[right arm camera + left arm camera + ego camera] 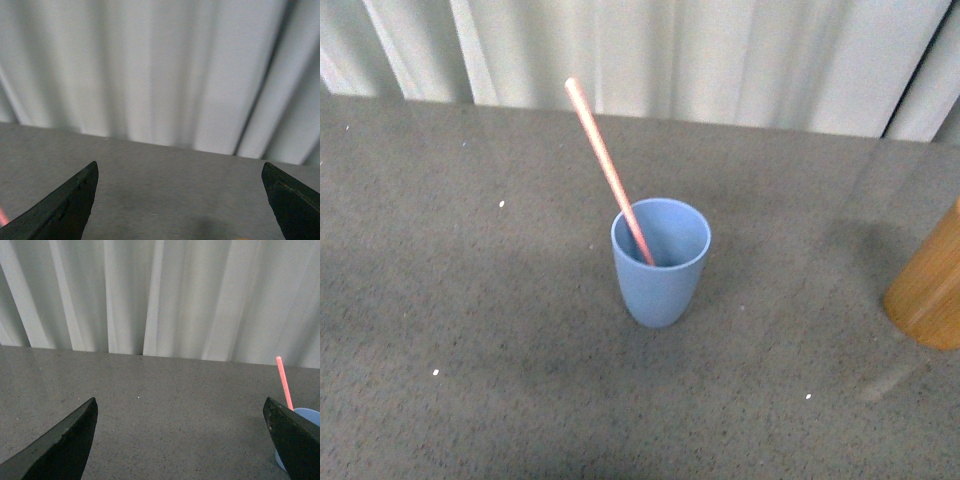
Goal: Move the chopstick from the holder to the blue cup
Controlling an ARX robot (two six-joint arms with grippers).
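Observation:
The blue cup (660, 262) stands upright mid-table with one pink-red chopstick (606, 162) leaning in it, its top tilted up and to the left. The orange-tan holder (930, 290) sits at the right edge, partly cut off. Neither arm shows in the front view. In the left wrist view my left gripper (180, 412) is open over bare table, with the chopstick (284, 381) and a sliver of the cup (306, 414) beside one finger. My right gripper (180, 175) is open too, nothing between its fingers; a pink tip (2, 216) shows at the frame edge.
The grey speckled table (470, 300) ends at a white pleated curtain (670, 50) along the back. Small white specks dot the tabletop.

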